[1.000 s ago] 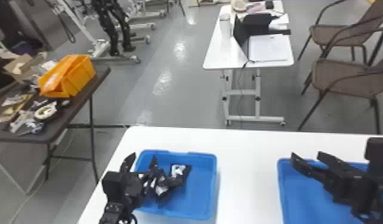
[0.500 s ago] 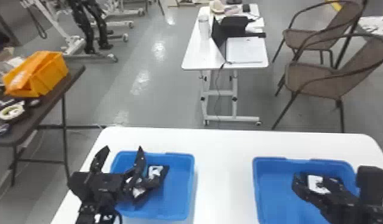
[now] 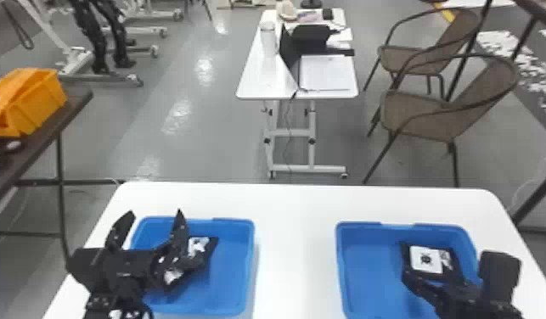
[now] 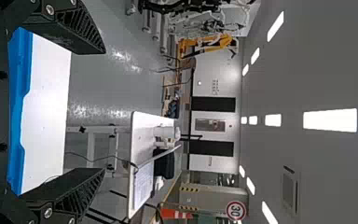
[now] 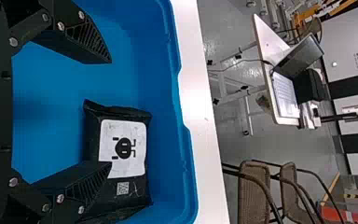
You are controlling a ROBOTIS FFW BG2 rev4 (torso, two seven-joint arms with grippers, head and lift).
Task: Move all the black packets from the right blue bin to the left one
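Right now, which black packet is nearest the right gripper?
The packet in the right blue bin, white label up; others lie in the left blue bin.

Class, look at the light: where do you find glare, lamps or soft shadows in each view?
Head view: whitish glare patches on the grey floor; left wrist view: bright ceiling lights in rows, and more glare on the grey floor; right wrist view: a soft dark patch, probably shadow, inside the right blue bin.
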